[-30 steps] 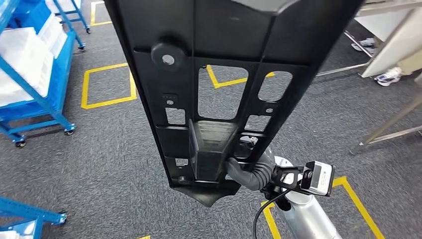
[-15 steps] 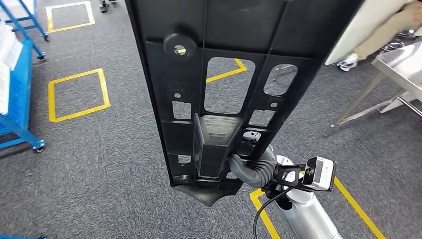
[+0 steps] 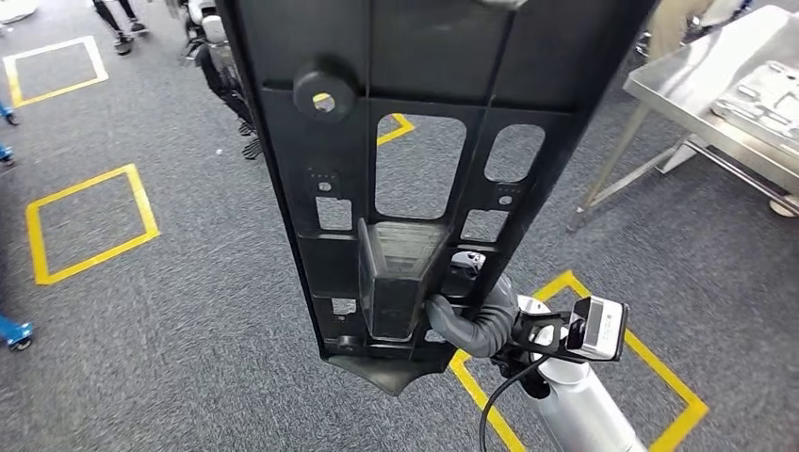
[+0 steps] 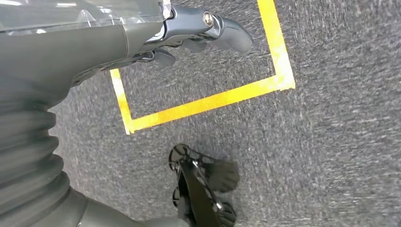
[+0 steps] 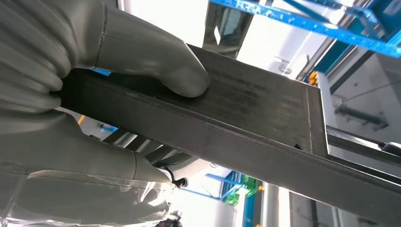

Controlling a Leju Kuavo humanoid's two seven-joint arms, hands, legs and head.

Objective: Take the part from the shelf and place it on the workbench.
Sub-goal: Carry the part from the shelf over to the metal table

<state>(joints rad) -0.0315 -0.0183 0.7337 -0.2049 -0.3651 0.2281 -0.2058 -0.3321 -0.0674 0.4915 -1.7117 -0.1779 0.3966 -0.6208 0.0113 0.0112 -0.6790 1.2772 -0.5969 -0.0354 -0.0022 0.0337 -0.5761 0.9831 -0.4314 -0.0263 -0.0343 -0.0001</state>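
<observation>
Part-wise, a long black moulded plastic panel [image 3: 424, 141] with rectangular cut-outs, a round knob near its upper left and a boxy pocket low in its middle stands upright before the robot, held off the ground above the grey carpeted floor [image 3: 188, 311]. It takes up the middle of the head view from the top edge down to a pointed lower tip. In the right wrist view its flat dark edge [image 5: 246, 123] runs slantwise across the picture.

On the floor lie yellow tape squares [image 3: 89, 226], one to the left of the panel and another beneath the right arm. A stainless steel workbench [image 3: 697, 89] stands at the upper right, well apart from the panel, with a pale moulded piece [image 3: 768, 94] lying on its top. Dark shoes and legs of people [image 3: 221, 75] stand at the upper left, behind the panel.

The silver right arm [image 3: 584, 405] comes up from the lower edge, with a small camera unit [image 3: 598, 330] mounted at its wrist. The right hand [image 3: 476, 320], in a grey ribbed cover, grips the panel near its lower end, beside the boxy pocket; in the right wrist view the thick grey thumb [image 5: 156, 61] presses on the panel's flat face while the other fingers wrap beneath it.

The left hand [image 4: 189, 33] hangs over the carpet above a yellow tape corner [image 4: 208, 99], holding nothing, its dark fingers loosely apart.
</observation>
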